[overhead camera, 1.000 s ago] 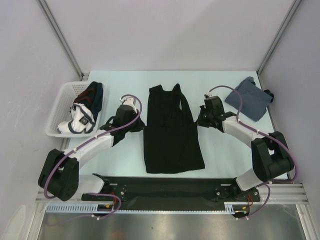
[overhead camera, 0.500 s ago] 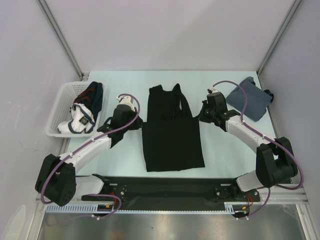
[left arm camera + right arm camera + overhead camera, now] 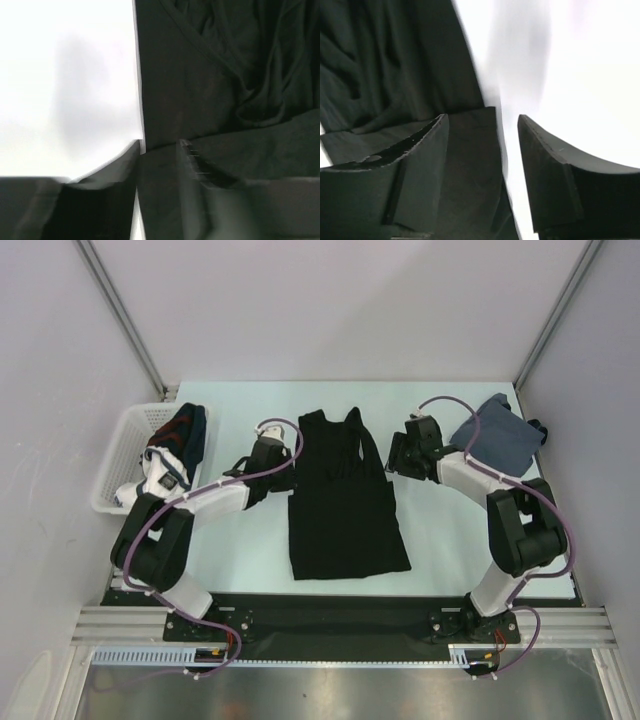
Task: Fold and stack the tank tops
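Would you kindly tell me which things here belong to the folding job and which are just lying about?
Job in hand:
black tank top, partly folded mid-table
blue-grey tank top, at the far right corner

Lying about:
white basket, at the left edge
bundled clothes inside it
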`<state>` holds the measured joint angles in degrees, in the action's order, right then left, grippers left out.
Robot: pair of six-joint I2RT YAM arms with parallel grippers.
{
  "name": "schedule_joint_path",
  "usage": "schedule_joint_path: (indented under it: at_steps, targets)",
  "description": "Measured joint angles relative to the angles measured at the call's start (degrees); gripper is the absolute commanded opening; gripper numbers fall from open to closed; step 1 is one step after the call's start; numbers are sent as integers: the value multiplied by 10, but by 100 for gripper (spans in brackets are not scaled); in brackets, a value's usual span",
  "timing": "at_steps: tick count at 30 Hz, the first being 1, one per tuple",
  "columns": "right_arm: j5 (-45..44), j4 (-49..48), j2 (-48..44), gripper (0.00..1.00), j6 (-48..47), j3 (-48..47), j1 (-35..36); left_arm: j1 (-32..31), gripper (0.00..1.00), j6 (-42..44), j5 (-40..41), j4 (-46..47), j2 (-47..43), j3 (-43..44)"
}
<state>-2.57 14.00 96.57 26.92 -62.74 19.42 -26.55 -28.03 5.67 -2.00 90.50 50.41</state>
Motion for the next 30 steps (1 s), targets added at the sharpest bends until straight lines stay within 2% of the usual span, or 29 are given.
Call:
schedule_joint_path:
  at_steps: [1,3,4,6,10,12,13,17,20,22,24,25,26,30]
  targets:
    - [-1,0,5,64,0,0,-2,1,60,0,-3,3,9,1]
    - [0,5,8,65,0,1,-3,1,72,0,-10,4,16,0]
    - [0,5,5,66,0,1,-4,1,77,-1,-12,5,14,-2]
    - [2,-3,-10,65,1,15,-4,1,78,-3,-13,6,4,-6]
    - [16,-4,-100,60,5,96,-3,-2,78,-5,-21,3,-70,-59]
    - [26,-1,-157,47,8,144,1,-9,78,-11,-26,-3,-118,-94]
    - [31,3,-183,46,11,168,4,-19,78,-16,-28,-9,-144,-111]
    - [50,31,-251,48,25,242,19,-80,75,-50,-31,-31,-230,-174]
    - [58,55,-280,55,41,286,45,-133,74,-82,-31,-47,-278,-218]
    - [54,77,-308,57,61,313,66,-160,73,-99,-28,-61,-296,-238]
    - [49,103,-333,57,83,329,83,-190,71,-121,-26,-76,-306,-250]
    - [43,113,-343,56,96,334,92,-202,62,-130,-23,-84,-309,-255]
    - [37,123,-351,54,108,338,100,-212,57,-142,-22,-88,-312,-260]
    - [19,145,-381,51,150,358,124,-247,56,-176,-17,-91,-329,-289]
